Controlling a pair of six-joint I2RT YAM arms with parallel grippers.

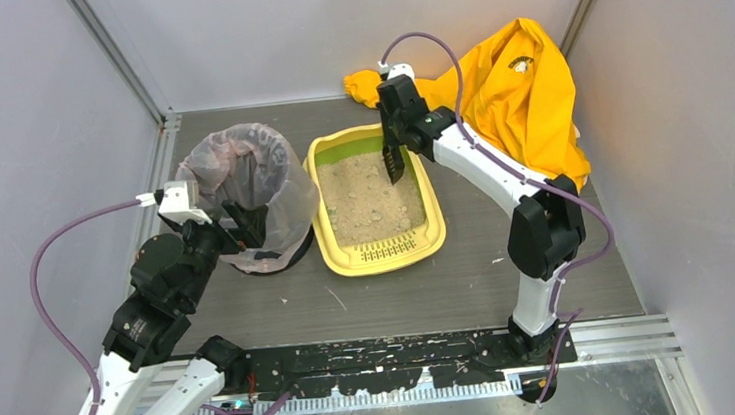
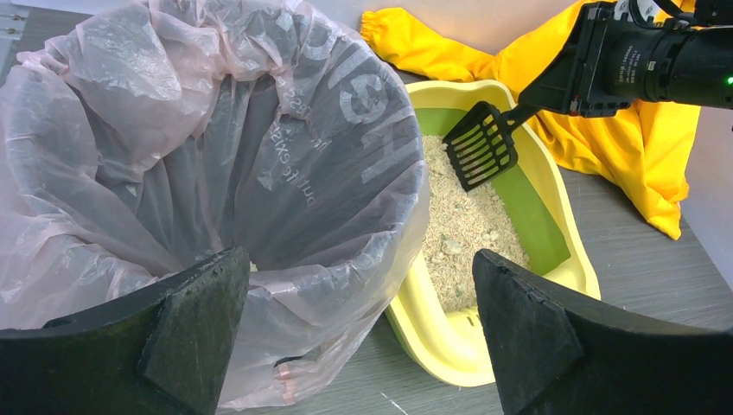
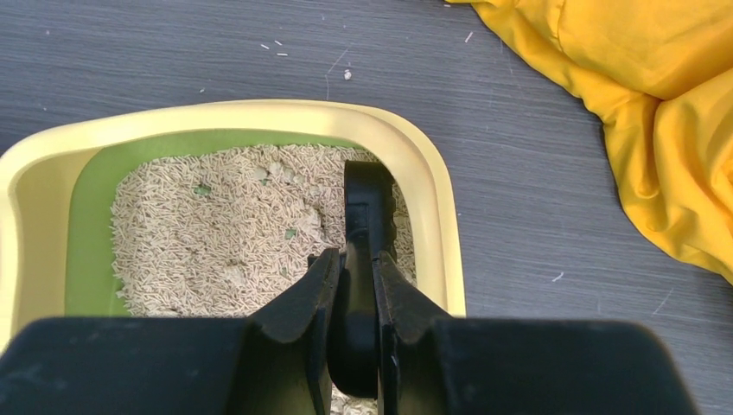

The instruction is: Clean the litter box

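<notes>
Walled grey table (image 1: 471, 289). Lying at centre: litter box (image 1: 378, 259), bin (image 1: 250, 178) just left for dumping. Clamping scoop (image 2: 481, 156) over far litter, ready for sifting: right tool (image 3: 354, 268). Gaping wide, facing bin: left tool (image 2: 359, 324).

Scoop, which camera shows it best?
Left wrist view: the scoop faces the camera, its slots plainly visible, above the litter box. The top view shows it small and dark over the litter. The right wrist view sees it edge-on, pinched in the right tool.
</notes>
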